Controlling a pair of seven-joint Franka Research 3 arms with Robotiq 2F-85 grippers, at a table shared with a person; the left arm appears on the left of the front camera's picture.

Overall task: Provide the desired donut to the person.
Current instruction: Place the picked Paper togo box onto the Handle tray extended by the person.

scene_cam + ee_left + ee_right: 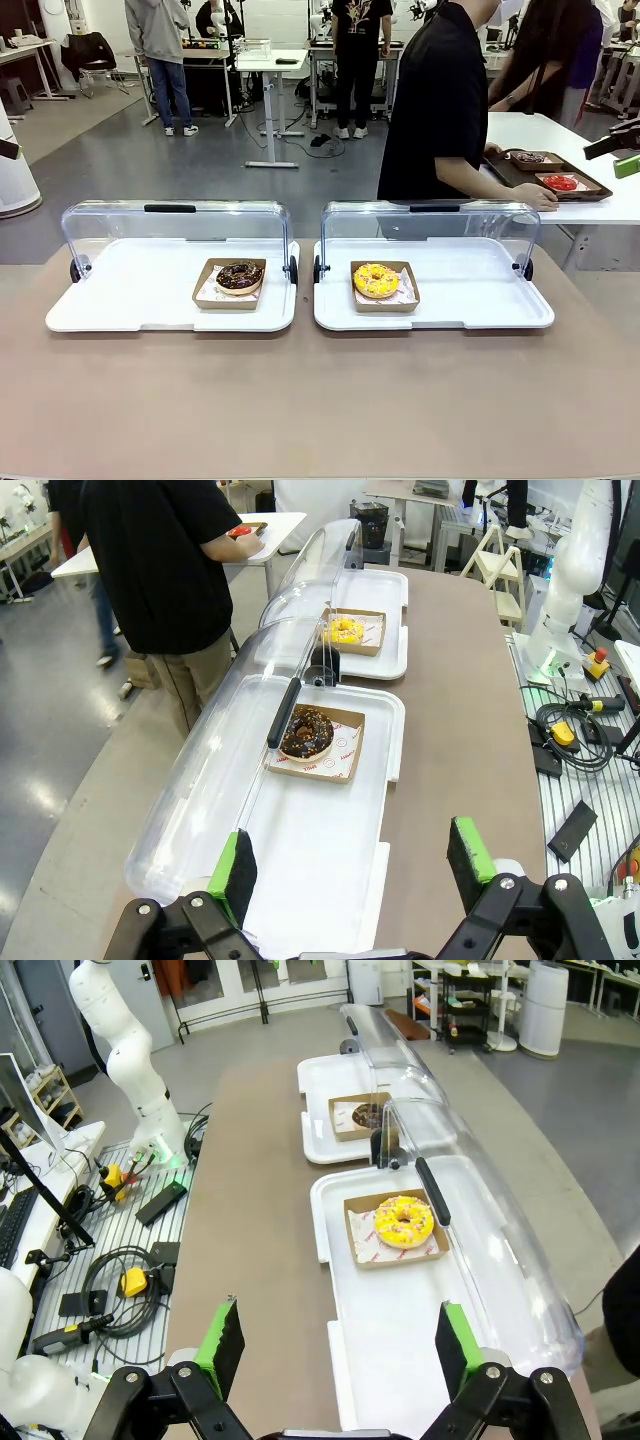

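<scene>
A chocolate donut (pixel 239 277) with sprinkles lies in a brown paper tray on the left white tray (pixel 120 290). A yellow-glazed donut (pixel 376 280) lies the same way on the right white tray (pixel 480 290). Both clear lids are swung up at the back. The person (pixel 440 100), in a black top, stands turned toward a side table with a hand on a dark brown serving tray (pixel 500 172). My left gripper (pixel 355 865) hangs open above the near end of the chocolate donut's (pixel 307 733) tray. Open too, my right gripper (pixel 340 1345) hovers well away from the yellow donut (pixel 403 1220).
The serving tray holds a red donut (pixel 560 183) and a dark one (pixel 528 158). Cables and small devices lie on the bench beside the table (pixel 120 1280). Other people stand at tables farther back. Brown tabletop (pixel 320 400) lies bare in front of both trays.
</scene>
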